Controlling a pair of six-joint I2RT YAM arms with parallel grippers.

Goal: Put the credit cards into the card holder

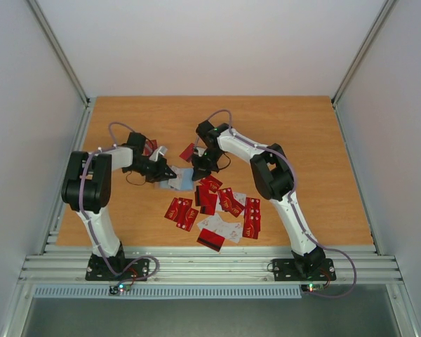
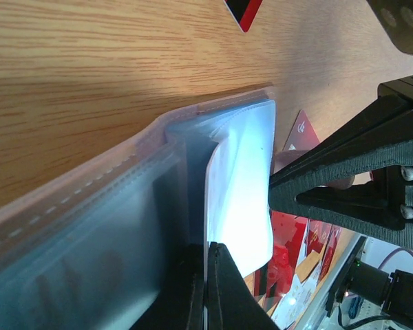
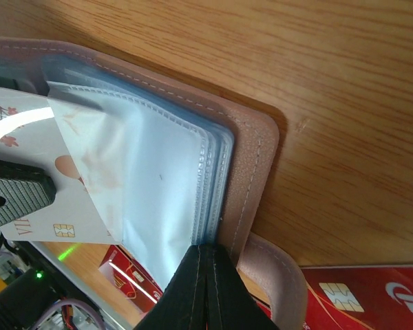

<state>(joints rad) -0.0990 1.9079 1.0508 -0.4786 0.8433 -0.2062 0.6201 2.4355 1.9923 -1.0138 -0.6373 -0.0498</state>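
The card holder lies open on the table between my grippers, tan cover down and clear greyish sleeves up. My left gripper is shut on a white credit card, which stands on edge with its far end at a sleeve of the holder. My right gripper is shut on the edge of the plastic sleeves beside the tan cover. The same white card, with small flower marks, shows at the left of the right wrist view. Several red cards lie scattered nearer the arms.
One red card lies behind the holder and another by the left wrist. A red card lies right beside the holder's strap. Rails run along the table's left and near edges.
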